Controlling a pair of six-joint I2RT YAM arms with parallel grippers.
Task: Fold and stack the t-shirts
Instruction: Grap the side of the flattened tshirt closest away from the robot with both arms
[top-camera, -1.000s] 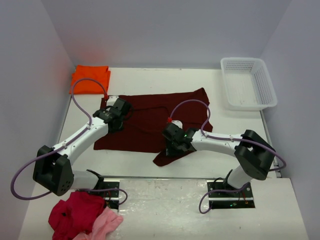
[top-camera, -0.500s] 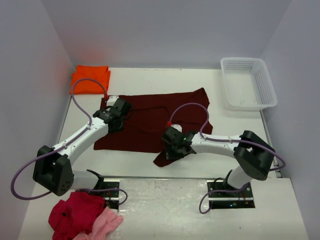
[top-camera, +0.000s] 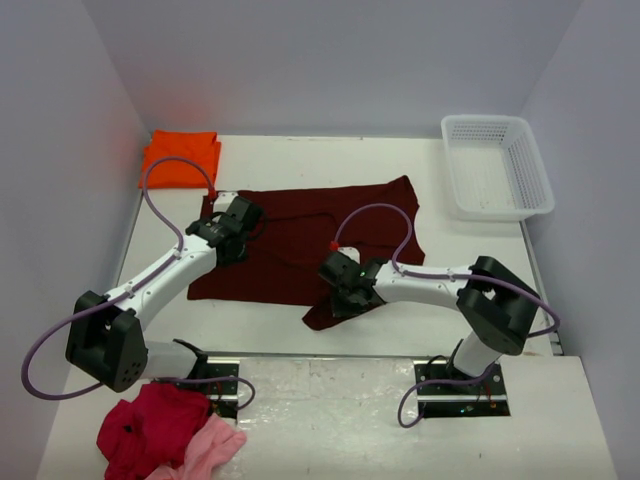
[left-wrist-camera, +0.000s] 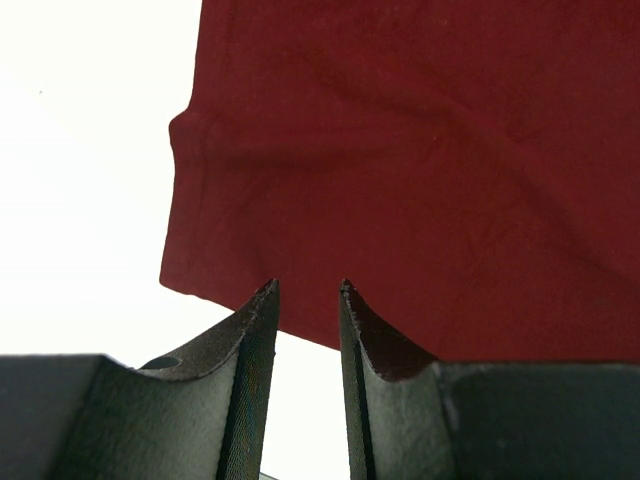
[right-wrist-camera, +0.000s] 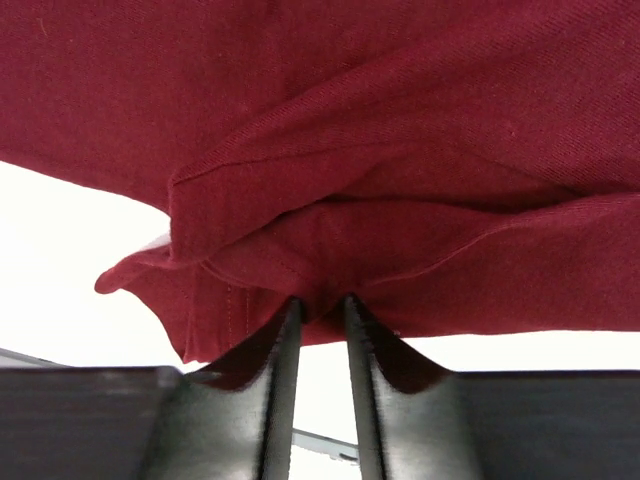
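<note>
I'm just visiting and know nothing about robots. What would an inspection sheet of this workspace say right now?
Surface: white table.
Job's things: maroon t-shirt spread mid-table, its near corner bunched; orange t-shirt folded at the far left corner.
Clutter: crimson garment and pink garment heaped near left; white basket far right, looks empty.
Grippers: left pincer at the maroon t-shirt's edge, narrow gap, grip unclear; right pincer closing on the bunched corner.
Cables: purple cables, one loop on each side.
Surroundings: plain pale walls on three sides.
</note>
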